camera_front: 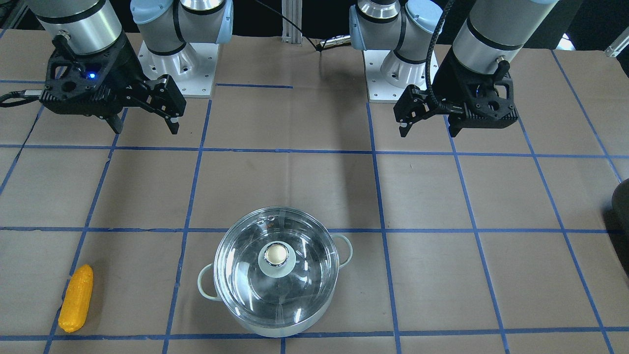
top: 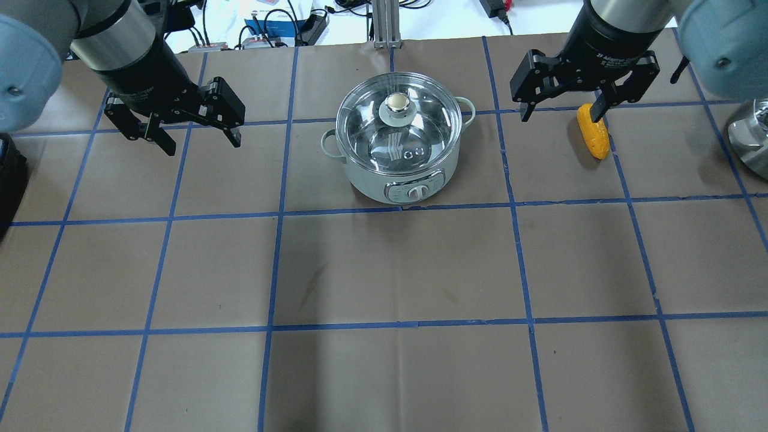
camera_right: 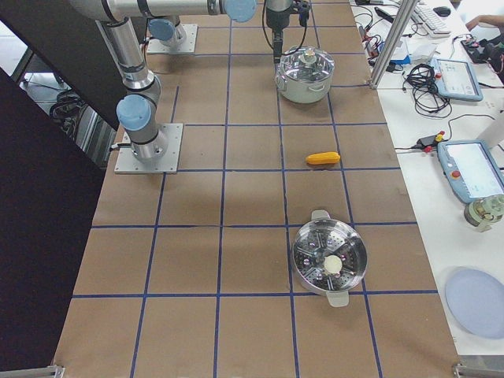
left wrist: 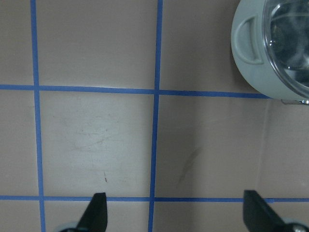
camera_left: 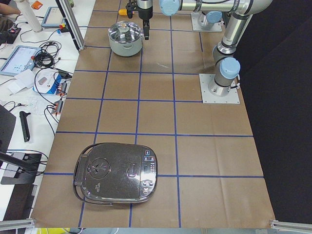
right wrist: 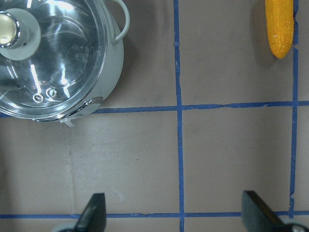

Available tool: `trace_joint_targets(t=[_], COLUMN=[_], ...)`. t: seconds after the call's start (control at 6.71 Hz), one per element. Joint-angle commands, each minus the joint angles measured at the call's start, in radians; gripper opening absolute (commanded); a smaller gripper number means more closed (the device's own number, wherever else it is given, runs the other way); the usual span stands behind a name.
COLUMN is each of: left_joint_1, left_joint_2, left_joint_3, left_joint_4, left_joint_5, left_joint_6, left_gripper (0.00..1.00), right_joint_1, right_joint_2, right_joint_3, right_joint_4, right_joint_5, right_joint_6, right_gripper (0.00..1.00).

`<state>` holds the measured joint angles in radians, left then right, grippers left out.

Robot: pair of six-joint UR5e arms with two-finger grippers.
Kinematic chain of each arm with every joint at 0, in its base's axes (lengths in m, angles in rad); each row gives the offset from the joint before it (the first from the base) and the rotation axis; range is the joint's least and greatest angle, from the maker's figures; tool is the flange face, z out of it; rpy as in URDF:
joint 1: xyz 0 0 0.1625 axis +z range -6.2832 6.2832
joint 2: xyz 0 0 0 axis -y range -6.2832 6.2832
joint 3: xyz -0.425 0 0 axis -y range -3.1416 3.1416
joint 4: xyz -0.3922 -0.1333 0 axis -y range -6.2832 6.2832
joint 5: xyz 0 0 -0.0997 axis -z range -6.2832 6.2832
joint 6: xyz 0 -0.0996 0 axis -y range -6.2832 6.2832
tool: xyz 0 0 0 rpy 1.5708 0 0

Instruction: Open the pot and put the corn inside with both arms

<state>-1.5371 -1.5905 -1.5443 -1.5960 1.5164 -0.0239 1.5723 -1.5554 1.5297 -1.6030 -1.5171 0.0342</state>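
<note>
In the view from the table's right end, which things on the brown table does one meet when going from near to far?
steel steamer pot → corn → pot, with its glass lid on

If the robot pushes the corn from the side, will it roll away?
Probably: the corn is round and lies on its side, so a sideways nudge likely rolls it. Its tapered ends may make it curve. The bumpy kernels probably help gripping.
</note>
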Motion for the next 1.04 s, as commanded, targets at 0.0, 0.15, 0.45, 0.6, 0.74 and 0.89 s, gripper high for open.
trace_joint_targets(t=[0.0, 0.15, 0.45, 0.6, 0.74, 0.89], left_joint_1=[0.000, -0.001, -0.018, -0.085, -0.183, -0.264], left_joint_2=[0.000, -0.014, -0.039, -0.105, -0.231, -0.364], left_joint_3=[0.000, 0.010, 0.065, 0.131, 0.204, 0.287], left_joint_4=[0.001, 0.001, 0.014, 0.024, 0.119, 0.195], left_joint_5=[-0.001, -0.001, -0.008, -0.021, -0.018, -0.015], left_joint_6=[-0.002, -0.004, -0.055, -0.101, -0.158, -0.250], left_gripper=[1.00, 1.00, 1.00, 1.00, 1.00, 1.00], right_joint_1=[0.000, -0.002, -0.043, -0.099, -0.141, -0.193], right_joint_2=[0.000, 0.001, 0.015, 0.041, 0.122, 0.197], right_joint_3=[0.000, 0.001, -0.003, -0.003, -0.005, -0.003], right_joint_4=[0.000, 0.000, -0.021, -0.049, -0.136, -0.209], right_joint_5=[0.000, 0.000, -0.006, -0.020, -0.018, -0.018], right_joint_6=[0.000, 0.000, -0.040, -0.145, -0.211, -0.224], right_gripper=[1.00, 1.00, 0.97, 0.97, 0.98, 0.98])
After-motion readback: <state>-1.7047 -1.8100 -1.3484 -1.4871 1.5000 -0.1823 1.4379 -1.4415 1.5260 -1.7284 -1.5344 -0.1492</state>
